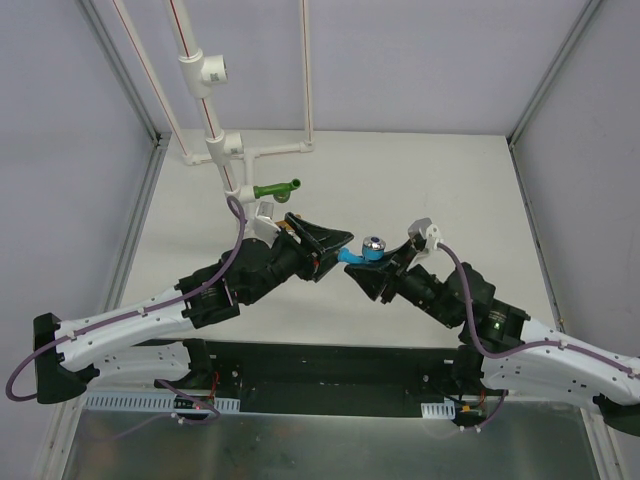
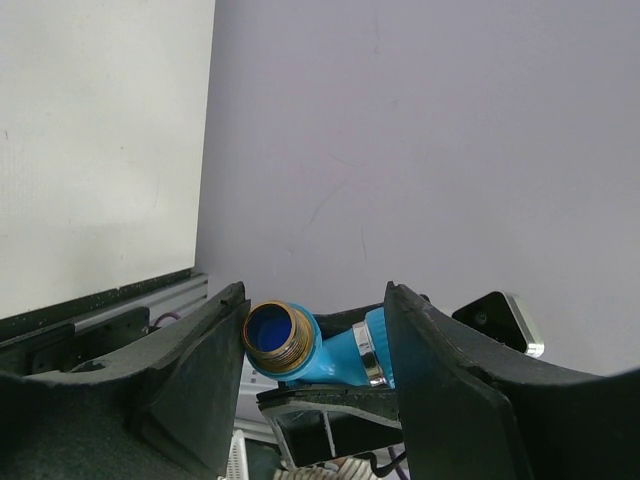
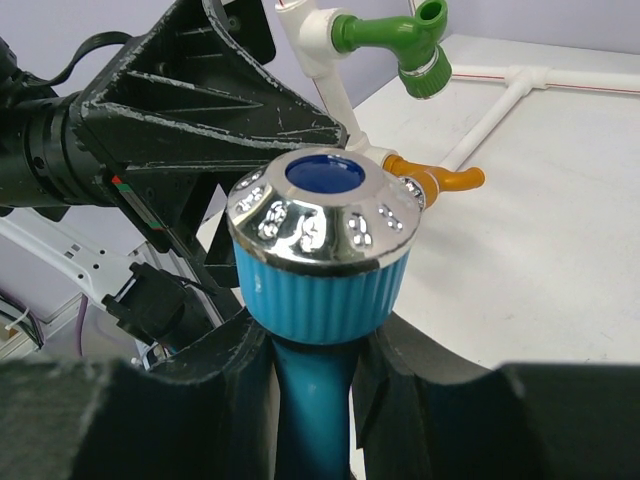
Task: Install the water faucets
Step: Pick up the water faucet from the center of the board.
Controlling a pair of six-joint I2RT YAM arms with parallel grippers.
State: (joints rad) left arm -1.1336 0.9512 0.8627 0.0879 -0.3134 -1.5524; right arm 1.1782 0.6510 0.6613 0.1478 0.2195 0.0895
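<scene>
At the far side of the white table (image 1: 450, 180), a white pipe frame (image 1: 205, 110) carries the green faucet (image 1: 277, 189) on a tee; the left gripper (image 2: 315, 300) stands with jaws apart either side of the threaded end of the light blue faucet (image 3: 318, 290), which the right gripper (image 3: 315, 370) clamps by its stem in mid-air, chrome cap up; the orange faucet (image 3: 440, 182) is mounted on the frame below the green one
</scene>
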